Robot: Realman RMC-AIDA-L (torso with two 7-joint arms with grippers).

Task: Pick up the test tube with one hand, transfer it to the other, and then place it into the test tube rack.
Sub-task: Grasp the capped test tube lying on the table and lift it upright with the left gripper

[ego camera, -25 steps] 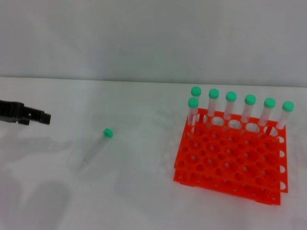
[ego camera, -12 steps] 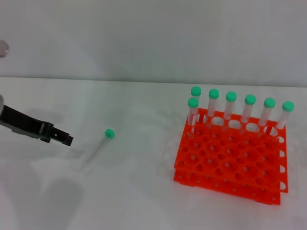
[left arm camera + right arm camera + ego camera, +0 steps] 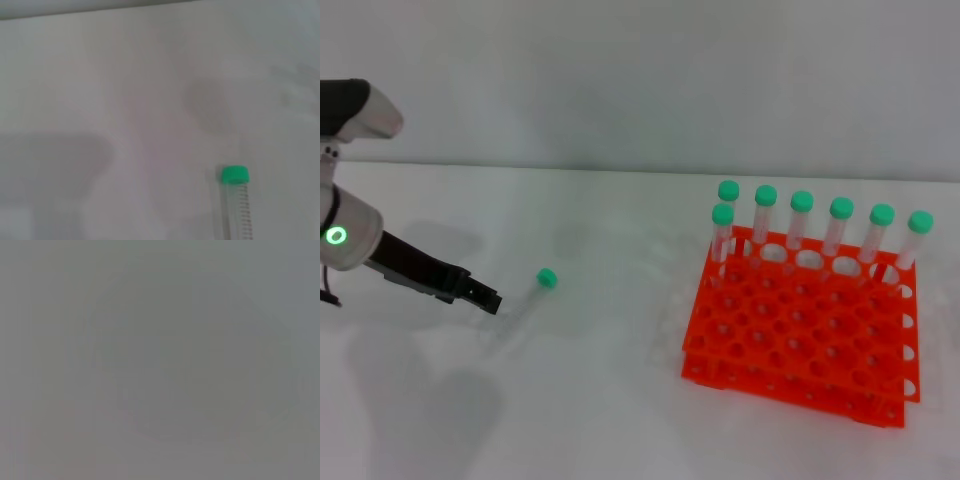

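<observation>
The left gripper (image 3: 485,298) has its tip very near the tube (image 3: 525,300), at about 9 o'clock from the tube's middle, but I cannot tell whether the fingers are open or closed. Behind it the black body goes back toward 10 o'clock to the silver arm (image 3: 345,235) with its green light ring.

The tube lies flat on the white table (image 3: 600,400), apart from everything else, with its green cap (image 3: 546,278) pointing to about 1 o'clock. In the left wrist view the cap (image 3: 235,174) and part of the clear body are visible, with no finger around them. The rack (image 3: 800,330) stands well apart at 3 o'clock and holds 7 capped tubes along its far side. The right gripper is not in view.

I judge this as the approach before the first grasp. The tube is round and light, so a finger that touches it from the side can roll it away, and a grasp too close to the cap can let it tilt during the later hand-over.
</observation>
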